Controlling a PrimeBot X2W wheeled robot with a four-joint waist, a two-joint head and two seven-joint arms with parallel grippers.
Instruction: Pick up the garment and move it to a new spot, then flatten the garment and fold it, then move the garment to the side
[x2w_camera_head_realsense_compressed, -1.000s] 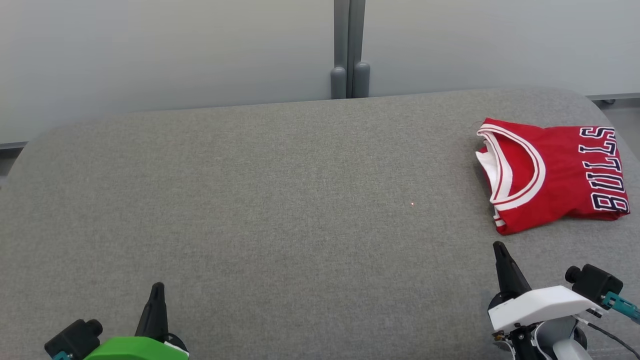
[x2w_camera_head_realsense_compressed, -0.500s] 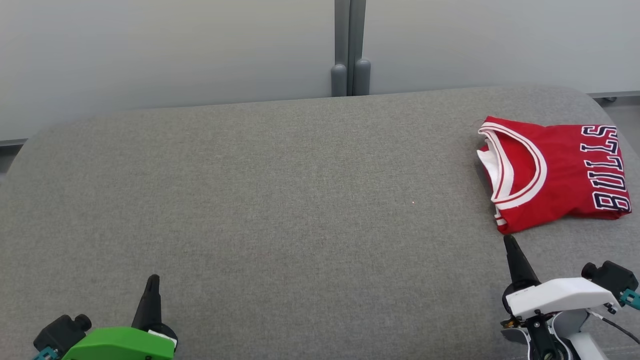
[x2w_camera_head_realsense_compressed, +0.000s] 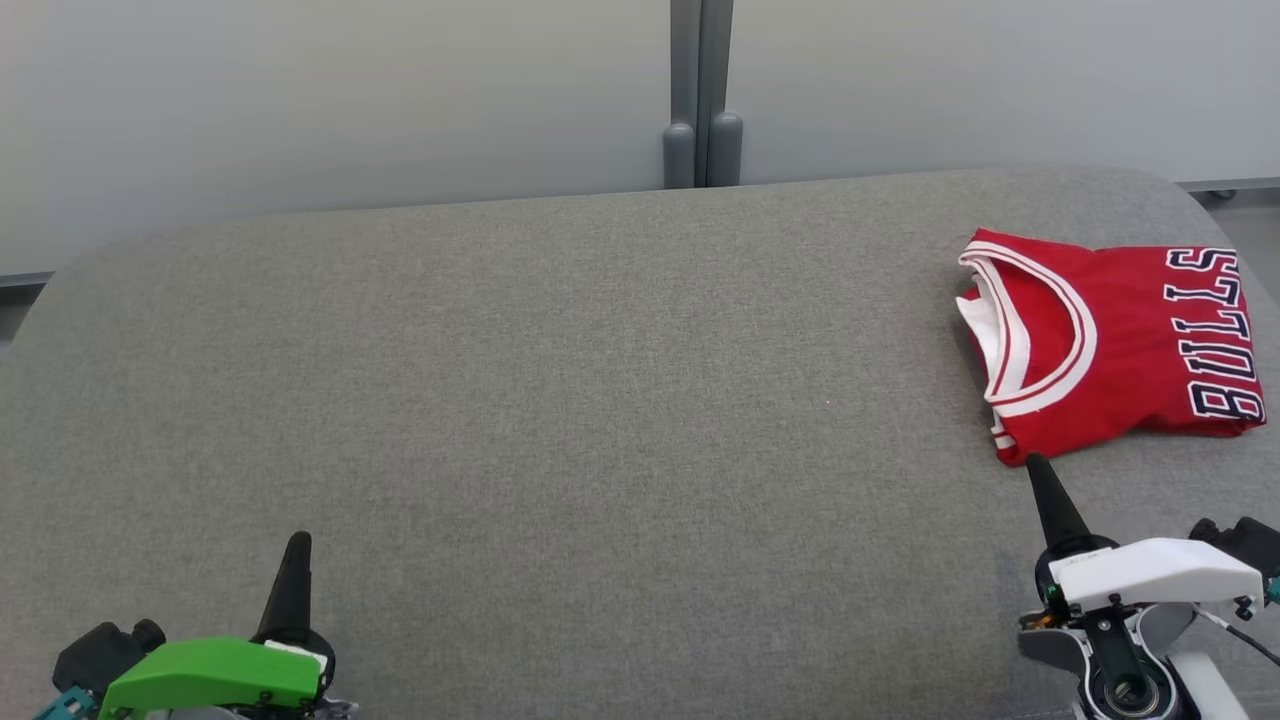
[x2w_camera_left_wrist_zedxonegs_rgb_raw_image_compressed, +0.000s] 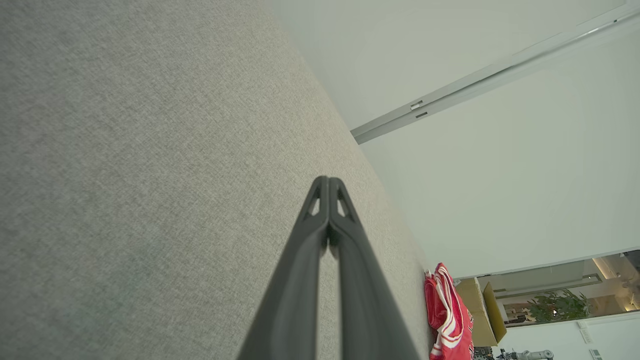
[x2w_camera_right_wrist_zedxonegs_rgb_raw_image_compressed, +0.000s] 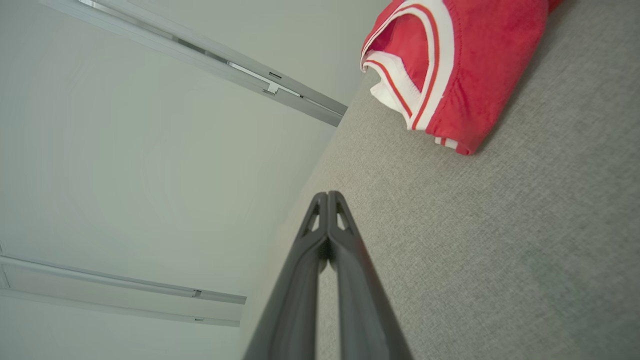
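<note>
Lying folded near the right edge of the grey worktop (x2w_camera_head_realsense_compressed: 500, 400), the red garment (x2w_camera_head_realsense_compressed: 1110, 350) is sitting clear of the middle, its move aside apparently done; the left hand (x2w_camera_head_realsense_compressed: 296, 548) and right hand (x2w_camera_head_realsense_compressed: 1037, 472) are hovering near the front, both pinched shut on nothing.

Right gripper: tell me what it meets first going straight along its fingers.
Probably the red Bulls jersey, its near corner just beyond the right gripper; the wrist view shows it offset, so maybe a miss.

Folded red jersey (x2w_camera_head_realsense_compressed: 1110, 345) on grey couch (x2w_camera_head_realsense_compressed: 560, 400)
</note>
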